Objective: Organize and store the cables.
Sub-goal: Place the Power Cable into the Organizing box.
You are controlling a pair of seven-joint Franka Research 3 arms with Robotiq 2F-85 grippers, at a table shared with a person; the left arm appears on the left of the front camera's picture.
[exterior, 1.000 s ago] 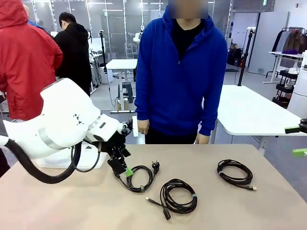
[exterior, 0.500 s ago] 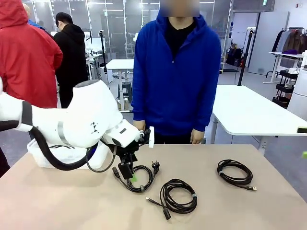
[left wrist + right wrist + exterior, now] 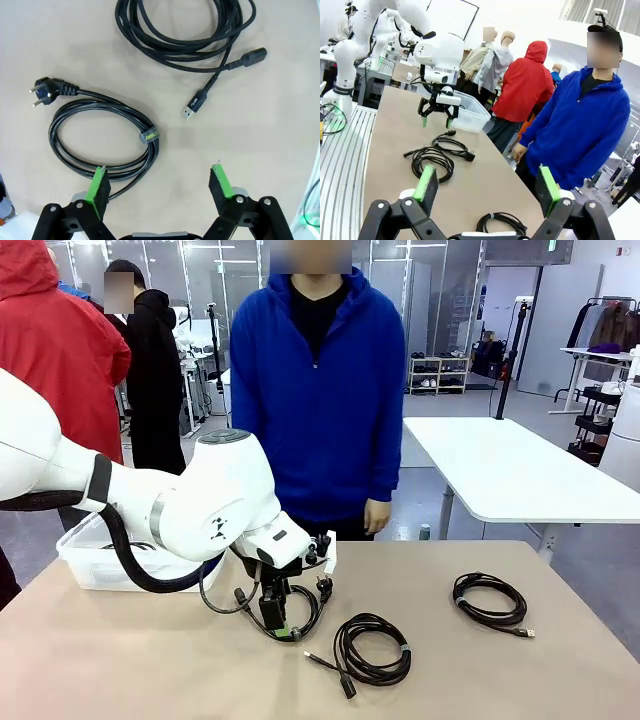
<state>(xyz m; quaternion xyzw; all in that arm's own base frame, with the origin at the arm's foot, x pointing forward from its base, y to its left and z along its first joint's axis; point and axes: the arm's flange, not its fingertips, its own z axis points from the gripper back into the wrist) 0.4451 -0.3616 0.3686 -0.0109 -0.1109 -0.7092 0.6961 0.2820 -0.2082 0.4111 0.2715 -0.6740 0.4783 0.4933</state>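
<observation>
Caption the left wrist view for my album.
Open left gripper poised above a coiled power cable, with a second cable lying beyond.

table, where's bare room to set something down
Bare: the near-left table corner in front of the white bin, and the gap between middle cable and right cable. Crowded: left cable and middle cable lie close, the open left hand over the left cable.

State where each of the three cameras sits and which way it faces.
Front: fixed on the robot's side, facing across the table at the person in blue; left arm in shot.
Left wrist: above the table, looking straight down between the open fingers of the left gripper.
Right wrist: at the table's right end, looking along it past the open fingers of the right gripper toward the left arm.
Shared: all three show the power cable.
</observation>
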